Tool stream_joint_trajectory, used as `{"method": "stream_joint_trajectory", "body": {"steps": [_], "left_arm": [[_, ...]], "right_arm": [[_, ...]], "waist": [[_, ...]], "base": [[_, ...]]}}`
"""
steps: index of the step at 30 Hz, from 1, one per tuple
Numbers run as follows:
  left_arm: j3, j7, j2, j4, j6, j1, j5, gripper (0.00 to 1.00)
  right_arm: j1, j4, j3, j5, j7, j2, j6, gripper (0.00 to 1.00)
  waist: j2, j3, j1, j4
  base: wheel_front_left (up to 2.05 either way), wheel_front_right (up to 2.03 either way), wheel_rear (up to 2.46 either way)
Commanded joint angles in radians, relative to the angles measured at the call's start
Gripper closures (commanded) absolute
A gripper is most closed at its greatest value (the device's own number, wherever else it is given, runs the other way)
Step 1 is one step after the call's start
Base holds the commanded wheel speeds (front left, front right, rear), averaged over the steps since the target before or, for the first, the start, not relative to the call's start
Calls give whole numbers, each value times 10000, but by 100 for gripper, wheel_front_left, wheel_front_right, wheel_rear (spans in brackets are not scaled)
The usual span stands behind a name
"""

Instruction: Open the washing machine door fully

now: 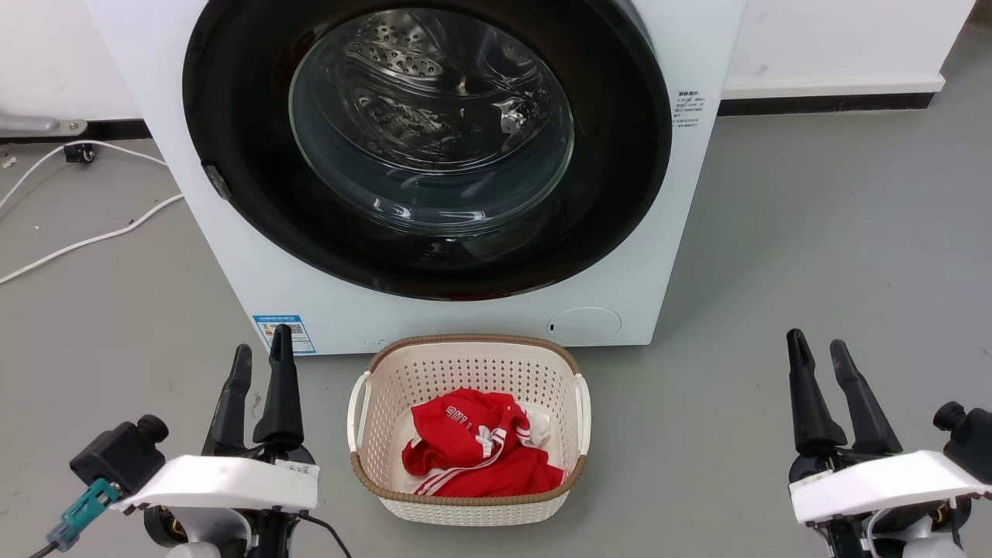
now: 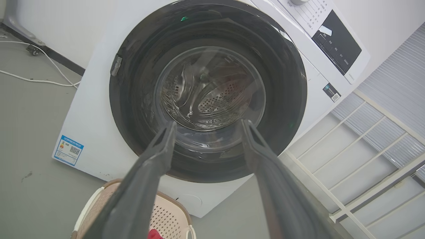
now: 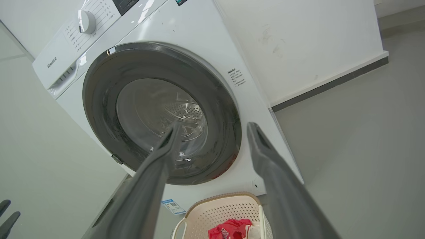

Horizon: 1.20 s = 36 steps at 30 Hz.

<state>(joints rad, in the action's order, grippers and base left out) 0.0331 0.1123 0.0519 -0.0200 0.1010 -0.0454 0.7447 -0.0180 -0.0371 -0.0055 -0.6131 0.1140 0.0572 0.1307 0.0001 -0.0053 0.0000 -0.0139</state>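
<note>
The washing machine door (image 1: pixel 430 139) sits shut on the washing machine (image 1: pixel 248 263), well beyond both claws. The left gripper (image 1: pixel 262 341) and right gripper (image 1: pixel 816 339) hover near and low, fingers spread, holding nothing. The grey catch (image 1: pixel 217 182) on the door's left edge looks small; fingers could slip off the glossy rim, or an arm could knock the laundry basket (image 1: pixel 473 339) just in front.

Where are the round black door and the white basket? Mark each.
round glossy black washing machine door (image 1: pixel 232 116), head view, left rim.
white perforated plastic basket (image 1: pixel 465 368), head view, far wall.
</note>
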Motion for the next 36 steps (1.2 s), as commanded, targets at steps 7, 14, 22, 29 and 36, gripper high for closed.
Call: {"method": "stream_joint_trajectory", "body": {"steps": [7, 14, 22, 29, 36], "left_arm": [[-171, 282, 17, 252, -56, 127, -1407, 0], [-278, 460, 12, 283, -171, 220, -2382, 0], [-369, 658, 6, 262, -308, 280, -3385, 0], [-420, 815, 9, 258, -381, 312, -4170, 0], [-513, 964, 74, 289, -501, 356, -4968, 0]], "right_arm": [[103, 312, 95, 1248, 166, -21, 0, 0], [152, 436, 123, 2143, 195, -30, 0, 0], [235, 500, 135, 3017, 134, -40, 0, 0], [255, 567, 120, 3735, 141, -48, -1, 0], [295, 648, 145, 4424, 189, -56, -1, 0]], "waist": [[-1, -39, 0, -1], [-1, -54, 0, 0], [-1, -39, 0, -19], [-1, -7, 0, -33], [-1, -3, 0, -43]], "base": [[0, 0, 0], [0, 0, 0], [0, 0, 0], [0, 0, 0], [0, 0, 0]]}}
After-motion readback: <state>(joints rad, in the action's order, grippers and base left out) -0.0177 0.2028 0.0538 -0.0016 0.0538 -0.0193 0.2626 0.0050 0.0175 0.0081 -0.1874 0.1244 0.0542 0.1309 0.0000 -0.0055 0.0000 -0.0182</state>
